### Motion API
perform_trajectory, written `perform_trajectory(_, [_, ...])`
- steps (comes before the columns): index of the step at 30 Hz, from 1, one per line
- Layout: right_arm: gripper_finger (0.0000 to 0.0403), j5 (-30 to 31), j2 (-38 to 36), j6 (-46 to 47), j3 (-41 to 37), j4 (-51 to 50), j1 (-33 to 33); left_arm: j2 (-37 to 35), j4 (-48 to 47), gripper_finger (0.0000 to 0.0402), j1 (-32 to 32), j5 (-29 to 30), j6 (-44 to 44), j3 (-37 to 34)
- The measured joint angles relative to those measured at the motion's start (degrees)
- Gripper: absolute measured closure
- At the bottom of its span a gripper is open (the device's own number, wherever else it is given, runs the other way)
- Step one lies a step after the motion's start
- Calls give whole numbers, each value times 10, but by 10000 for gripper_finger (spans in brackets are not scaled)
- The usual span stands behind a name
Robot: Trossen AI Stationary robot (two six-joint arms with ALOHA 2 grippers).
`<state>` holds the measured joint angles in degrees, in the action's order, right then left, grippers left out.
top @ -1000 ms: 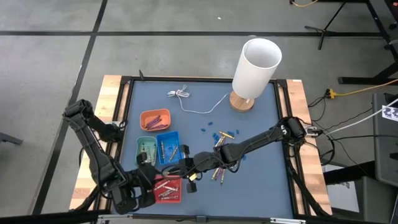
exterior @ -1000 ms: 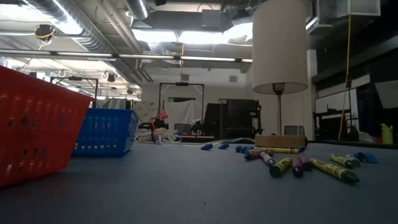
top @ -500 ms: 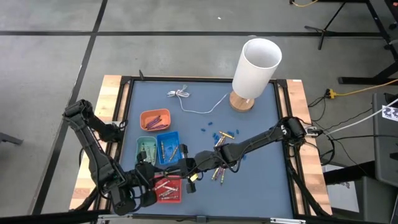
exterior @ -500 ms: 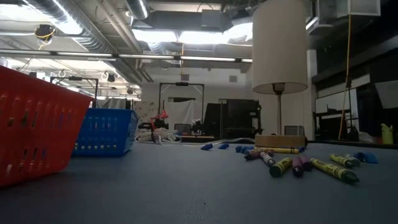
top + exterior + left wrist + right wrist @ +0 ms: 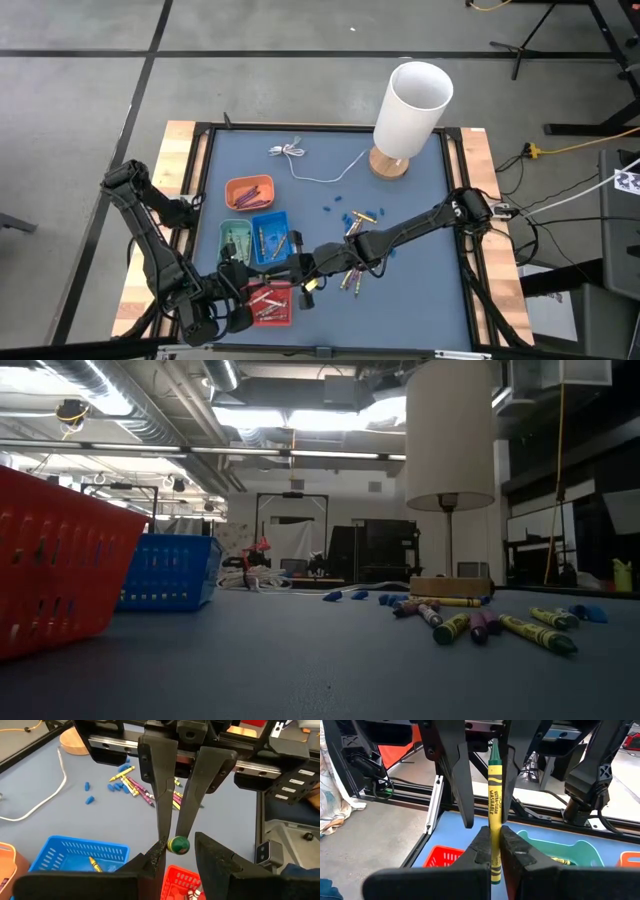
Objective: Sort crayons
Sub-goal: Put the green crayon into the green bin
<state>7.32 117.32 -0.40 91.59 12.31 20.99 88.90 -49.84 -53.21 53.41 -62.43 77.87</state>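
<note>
Right now the right gripper (image 5: 495, 851) has its fingers clamped on a green-and-yellow paper-wrapped crayon (image 5: 495, 805), held above the red slotted tray (image 5: 268, 305). The left gripper (image 5: 177, 852) faces it, fingers parted around the crayon's tip. If the left fingers close off-centre, the thin stick may pivot, slip and drop onto the blue surface (image 5: 420, 300) or into the wrong tray.
</note>
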Motion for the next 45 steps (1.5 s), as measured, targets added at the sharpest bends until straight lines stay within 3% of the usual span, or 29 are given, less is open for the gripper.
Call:
perform_trajectory(8, [388, 5, 0, 8, 0, -2, 0, 0, 0, 326, 1, 16, -3, 0])
perform_trajectory(19, [388, 6, 0, 16, 0, -6, 1, 0, -4, 393, 1, 18, -3, 0])
perform_trajectory(29, [388, 6, 0, 16, 0, -6, 0, 0, -6, 391, 1, 17, -3, 0])
perform_trajectory(32, [373, 6, 0, 16, 0, -6, 0, 0, -6, 391, 1, 15, -3, 0])
perform_trajectory(39, [294, 7, 0, 16, 0, -17, -1, -2, -7, 392, 1, 8, -4, 0])
perform_trajectory(45, [268, 7, -5, 16, 0, -115, -1, -32, -35, 392, 6, -33, -17, 0])
